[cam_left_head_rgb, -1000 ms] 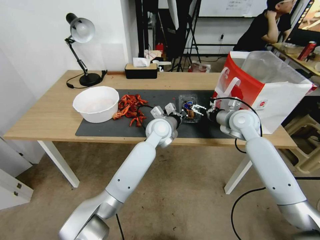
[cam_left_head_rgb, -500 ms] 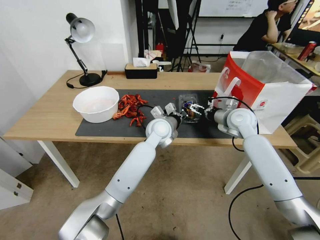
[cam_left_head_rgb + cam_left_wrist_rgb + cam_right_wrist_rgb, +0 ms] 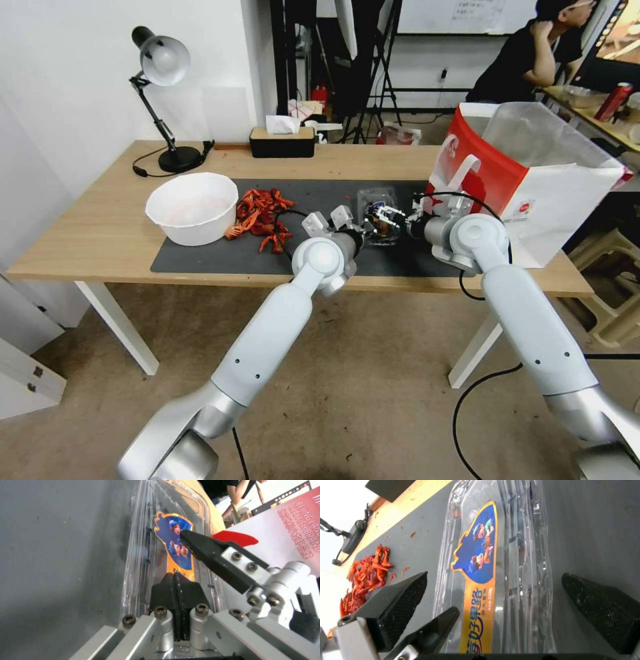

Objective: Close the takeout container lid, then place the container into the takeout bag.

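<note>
Two grippers met at the clear, ribbed takeout container (image 3: pixel 377 215) on the worktop's dark mat: left gripper (image 3: pixel 176 578) jaws pressed together, right gripper (image 3: pixel 506 597) jaws apart, straddling its blue-and-orange cartoon label (image 3: pixel 479 555).

The takeout container (image 3: pixel 377 212) is clear, with a blue and orange cartoon label (image 3: pixel 477 567). The takeout bag (image 3: pixel 533 175) is red and white. The mat (image 3: pixel 307 230) is dark grey on the light brown table (image 3: pixel 100 227). The bowl (image 3: pixel 193 207) is white. The crayfish (image 3: pixel 262 215) are orange-red.
</note>
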Available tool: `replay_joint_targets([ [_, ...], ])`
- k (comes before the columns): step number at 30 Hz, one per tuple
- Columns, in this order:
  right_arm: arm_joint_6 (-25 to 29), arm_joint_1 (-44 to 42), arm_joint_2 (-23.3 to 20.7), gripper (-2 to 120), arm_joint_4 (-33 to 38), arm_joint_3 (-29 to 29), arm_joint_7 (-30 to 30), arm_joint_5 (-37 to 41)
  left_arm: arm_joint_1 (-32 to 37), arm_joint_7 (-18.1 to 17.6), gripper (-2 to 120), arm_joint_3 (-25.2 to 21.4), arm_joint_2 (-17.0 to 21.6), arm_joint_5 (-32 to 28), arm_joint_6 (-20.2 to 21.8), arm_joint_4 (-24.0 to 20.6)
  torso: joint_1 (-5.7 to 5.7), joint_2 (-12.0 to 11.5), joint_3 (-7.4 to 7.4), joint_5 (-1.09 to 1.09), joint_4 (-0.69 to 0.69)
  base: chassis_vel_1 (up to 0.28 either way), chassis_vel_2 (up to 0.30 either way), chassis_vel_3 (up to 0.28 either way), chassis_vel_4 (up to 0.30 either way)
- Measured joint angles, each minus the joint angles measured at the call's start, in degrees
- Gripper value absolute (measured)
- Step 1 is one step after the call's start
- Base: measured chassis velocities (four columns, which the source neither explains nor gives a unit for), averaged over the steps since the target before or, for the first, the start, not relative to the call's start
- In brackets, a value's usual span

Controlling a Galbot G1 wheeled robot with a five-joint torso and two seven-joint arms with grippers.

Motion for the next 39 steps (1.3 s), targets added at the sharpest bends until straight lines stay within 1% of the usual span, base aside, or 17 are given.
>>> replay_joint_targets([
  [9,0.05,0.28,0.7,99,-0.85,-0.19,0.07,0.21,-0.16,-0.19,0,-0.02,0.18,-0.09,-0.07,-0.05,-0.01,0.01,-0.01,-0.01,-0.02,0.0,0.0,0.0,0.0],
  [13,0.06,0.42,0.88,88,-1.38,-0.29,0.12,0.33,-0.21,-0.19,0,0.0,0.09,-0.11,-0.11,-0.05,-0.02,0.01,-0.01,-0.01,-0.03,0.0,0.0,0.0,0.0],
  [16,0.06,0.32,1.0,77,-1.64,-0.29,0.12,0.33,-0.21,-0.19,0,0.04,0.15,-0.13,-0.15,-0.05,-0.02,0.01,-0.01,-0.01,-0.04,0.0,0.0,0.0,0.0],
  [17,0.06,0.32,1.0,77,-1.64,-0.29,0.12,0.33,-0.21,-0.19,0,0.04,0.15,-0.13,-0.15,-0.05,-0.02,0.01,-0.01,-0.01,-0.04,0.0,0.0,0.0,0.0],
  [20,0.06,0.17,1.0,64,-1.65,-0.29,0.15,0.3,-0.24,-0.21,0,0.07,0.32,-0.14,-0.18,-0.08,-0.01,0.0,0.0,0.02,-0.03,0.0,0.0,0.0,0.0],
  [21,0.06,0.17,1.0,64,-1.65,-0.29,0.15,0.3,-0.24,-0.21,0,0.07,0.32,-0.14,-0.18,-0.08,-0.01,0.0,0.0,0.02,-0.03,0.0,0.0,0.0,0.0],
  [24,0.02,0.06,0.96,49,-1.53,-0.31,0.25,0.31,-0.26,-0.29,0,0.08,0.36,-0.18,-0.21,-0.3,0.01,-0.02,0.01,0.04,0.01,0.0,0.0,0.0,0.0],
  [25,0.02,0.06,0.96,49,-1.53,-0.31,0.25,0.31,-0.26,-0.29,0,0.08,0.36,-0.18,-0.21,-0.3,0.01,-0.02,0.01,0.04,0.01,0.0,0.0,0.0,0.0],
  [26,-0.01,0.04,0.96,41,-1.51,-0.32,0.32,0.31,-0.26,-0.32,0,0.07,0.36,-0.18,-0.22,-0.4,0.01,-0.02,0.02,0.04,0.02,0.0,0.0,0.0,0.0],
  [28,-0.04,0.02,0.96,38,-1.49,-0.33,0.38,0.32,-0.26,-0.34,0,0.08,0.36,-0.19,-0.23,-0.48,0.01,-0.02,0.02,0.03,0.02,0.0,0.0,0.0,0.0],
  [29,-0.1,-0.03,0.96,31,-1.42,-0.35,0.44,0.4,-0.25,-0.37,0,0.08,0.35,-0.19,-0.24,-0.55,0.01,-0.02,0.02,0.04,0.03,0.0,0.0,0.0,0.0],
  [31,-0.13,-0.1,0.93,25,-1.31,-0.37,0.52,0.5,-0.23,-0.43,0,0.08,0.34,-0.19,-0.27,-0.67,0.01,-0.02,0.02,0.04,0.04,0.0,0.0,0.0,0.0],
  [32,-0.13,-0.1,0.93,25,-1.31,-0.37,0.52,0.5,-0.23,-0.43,0,0.08,0.34,-0.19,-0.27,-0.67,0.01,-0.02,0.02,0.04,0.04,0.0,0.0,0.0,0.0],
  [34,-0.14,-0.2,0.9,12,-1.19,-0.28,0.64,0.58,-0.21,-0.5,0,0.08,0.33,-0.19,-0.3,-0.72,0.01,-0.02,0.02,0.02,0.02,0.0,0.0,0.0,0.0],
  [35,-0.14,-0.2,0.9,12,-1.19,-0.28,0.64,0.58,-0.21,-0.5,0,0.08,0.33,-0.19,-0.3,-0.72,0.01,-0.02,0.02,0.02,0.02,0.0,0.0,0.0,0.0],
  [37,-0.14,-0.23,0.9,3,-1.08,-0.16,0.66,0.6,-0.2,-0.53,0,0.09,0.33,-0.2,-0.31,-0.73,0.01,-0.02,0.02,0.02,0.02,0.0,0.0,0.0,0.0],
  [39,-0.14,-0.23,0.9,1,-1.06,-0.11,0.66,0.6,-0.2,-0.53,0,0.09,0.34,-0.2,-0.33,-0.74,0.01,-0.02,0.01,0.01,0.02,0.0,0.0,0.0,0.0],
])
